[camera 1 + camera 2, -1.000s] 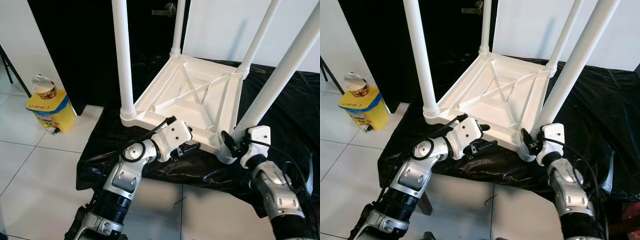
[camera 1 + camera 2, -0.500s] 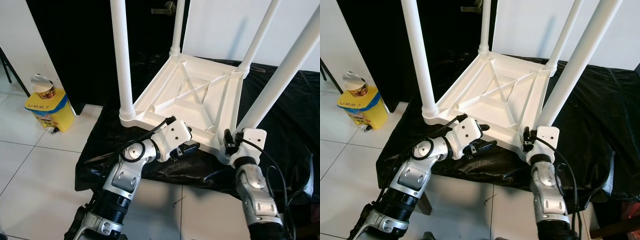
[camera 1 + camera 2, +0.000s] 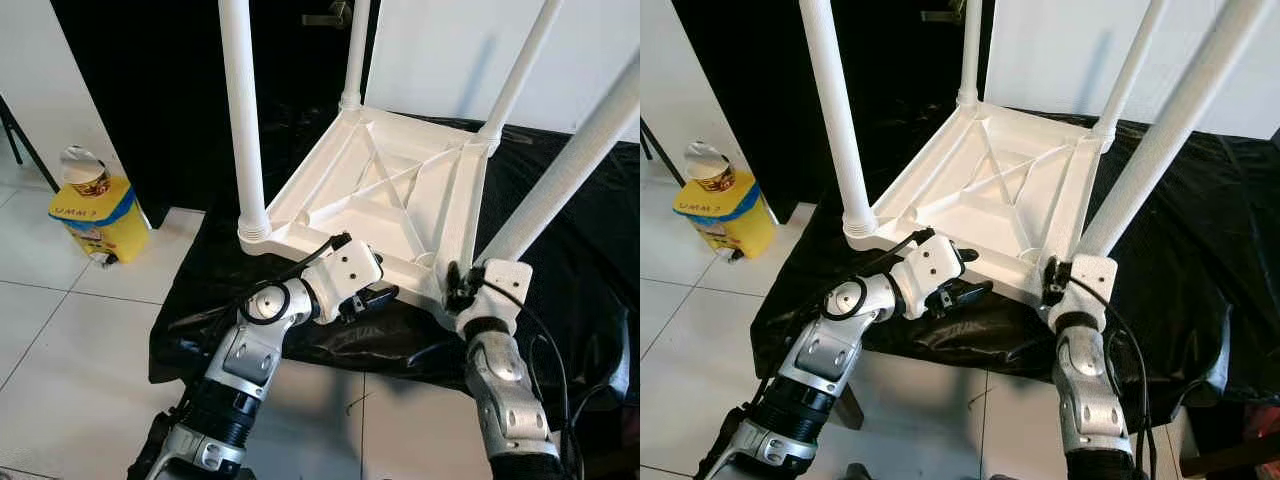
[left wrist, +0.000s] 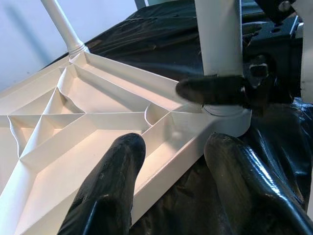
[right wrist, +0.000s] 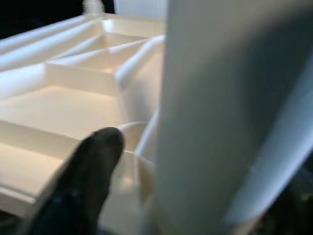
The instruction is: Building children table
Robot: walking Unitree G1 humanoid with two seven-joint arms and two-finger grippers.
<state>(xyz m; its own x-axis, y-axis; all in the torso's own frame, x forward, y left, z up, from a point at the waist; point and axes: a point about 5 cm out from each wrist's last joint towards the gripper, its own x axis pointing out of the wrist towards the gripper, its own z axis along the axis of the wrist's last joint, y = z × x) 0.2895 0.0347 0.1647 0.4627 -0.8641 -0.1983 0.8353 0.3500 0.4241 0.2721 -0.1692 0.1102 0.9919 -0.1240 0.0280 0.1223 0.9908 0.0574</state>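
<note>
Right hand [image 3: 462, 292] now open around near table leg [image 3: 560, 185], forearm swung upright, left hand [image 3: 372, 298] open

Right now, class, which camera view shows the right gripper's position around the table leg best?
The left wrist view: the right gripper crosses the leg just above its socket. The eye views show it small and partly hidden; the right wrist view shows one blurred finger.

Bright, even daylight with sharp head views; the right wrist view is blurred and close.
</note>
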